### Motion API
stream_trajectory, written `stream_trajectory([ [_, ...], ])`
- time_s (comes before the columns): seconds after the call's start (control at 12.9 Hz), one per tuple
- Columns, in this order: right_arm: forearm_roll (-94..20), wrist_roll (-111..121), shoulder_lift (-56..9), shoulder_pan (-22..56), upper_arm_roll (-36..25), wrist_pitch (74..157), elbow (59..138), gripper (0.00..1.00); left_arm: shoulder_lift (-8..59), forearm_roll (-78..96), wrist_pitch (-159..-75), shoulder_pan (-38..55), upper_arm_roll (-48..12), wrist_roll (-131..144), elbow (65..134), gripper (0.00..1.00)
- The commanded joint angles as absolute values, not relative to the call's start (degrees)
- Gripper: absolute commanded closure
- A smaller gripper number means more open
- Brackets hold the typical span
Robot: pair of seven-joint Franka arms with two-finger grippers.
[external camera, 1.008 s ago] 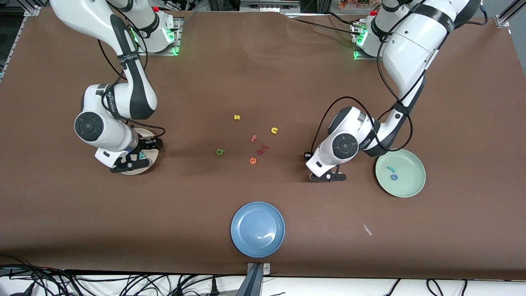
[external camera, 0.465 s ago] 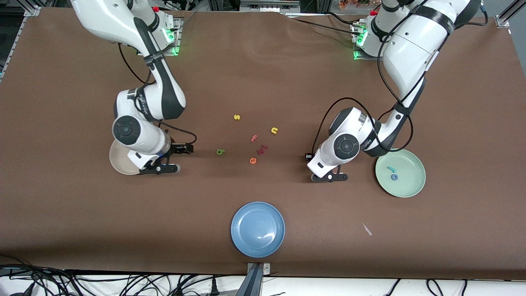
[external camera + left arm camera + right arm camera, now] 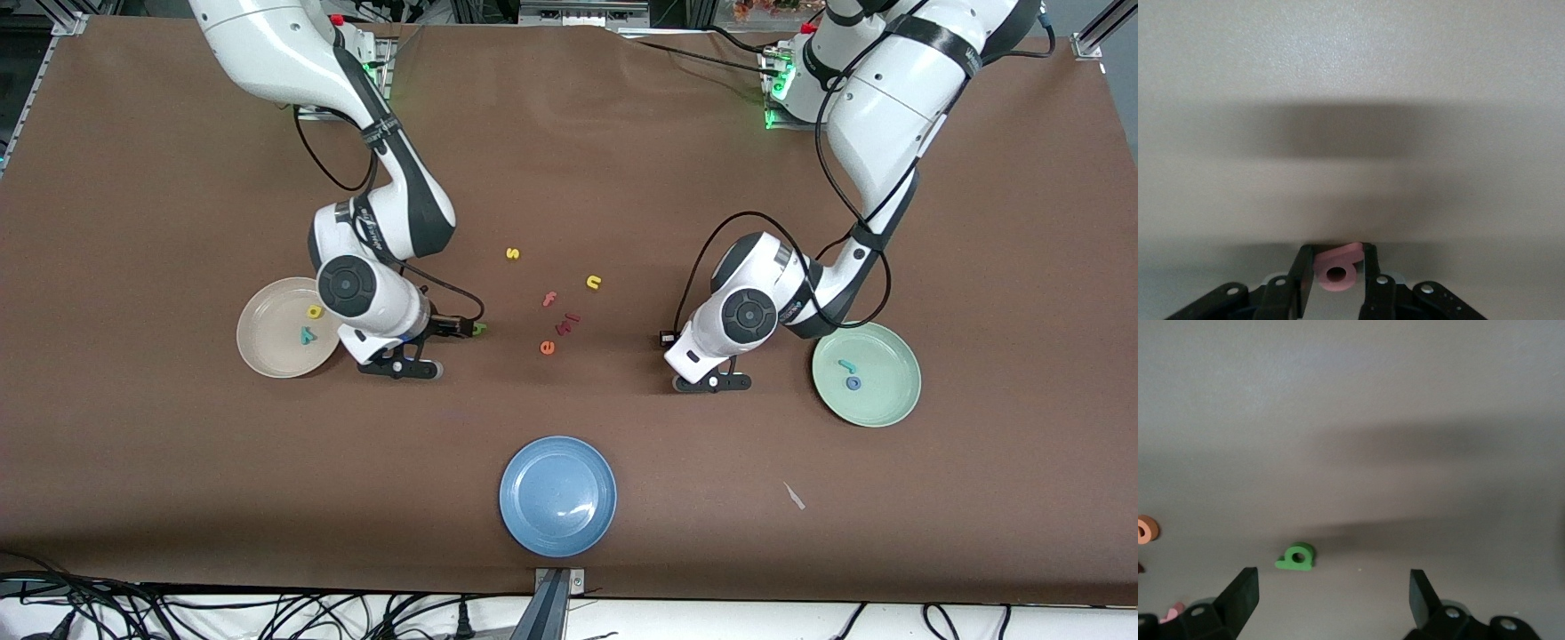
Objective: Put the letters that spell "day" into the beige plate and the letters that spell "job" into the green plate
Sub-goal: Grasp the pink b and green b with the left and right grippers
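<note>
The beige plate point(image 3: 267, 351) holds a yellow "d" point(image 3: 313, 311) and a teal "y" point(image 3: 307, 335). Beside it, toward the table's middle, my right gripper point(image 3: 404, 367) point(image 3: 1331, 600) hangs open above the cloth, close to the olive-green "a" point(image 3: 479, 328) point(image 3: 1297, 557), which lies just ahead of its fingertips. The green plate point(image 3: 889, 404) holds a teal "j" point(image 3: 847, 364) and a blue "o" point(image 3: 853, 383). Next to that plate, low over the cloth, my left gripper point(image 3: 711, 383) point(image 3: 1336, 267) is shut on the red-pink "b" point(image 3: 1338, 272).
Loose letters lie mid-table: yellow "s" point(image 3: 512, 253), yellow "n" point(image 3: 594, 282), salmon "f" point(image 3: 549, 299), orange "e" point(image 3: 547, 348) point(image 3: 1146, 529) and dark red pieces point(image 3: 569, 322). A blue plate point(image 3: 557, 495) sits nearest the front camera. A small white scrap point(image 3: 794, 496) lies beside it.
My right arm swung from over the beige plate toward the "a", uncovering the "d" and "y" in the plate. My left arm hardly moved.
</note>
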State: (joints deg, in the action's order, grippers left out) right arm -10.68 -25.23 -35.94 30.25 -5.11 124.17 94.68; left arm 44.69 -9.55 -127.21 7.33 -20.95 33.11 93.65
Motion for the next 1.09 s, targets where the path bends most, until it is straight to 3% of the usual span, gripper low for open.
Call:
stream_trajectory([
  [0.0, -11.3, -28.3, -38.1, 31.5, -4.9, 124.6, 92.4, 0.00, 43.9, -10.7, -127.4, 6.6, -21.3, 34.1, 94.5, 0.99],
  [0.39, -11.4, -32.3, -40.7, 35.2, -4.8, 129.4, 92.4, 0.00, 40.0, -11.5, -121.2, 4.6, -21.2, 32.9, 93.4, 0.99],
  [1.01, -10.8, -31.5, -40.0, 36.4, -5.0, 137.4, 99.6, 0.00, 37.3, -11.6, -115.0, -12.5, -20.8, 0.2, 93.5, 0.99],
])
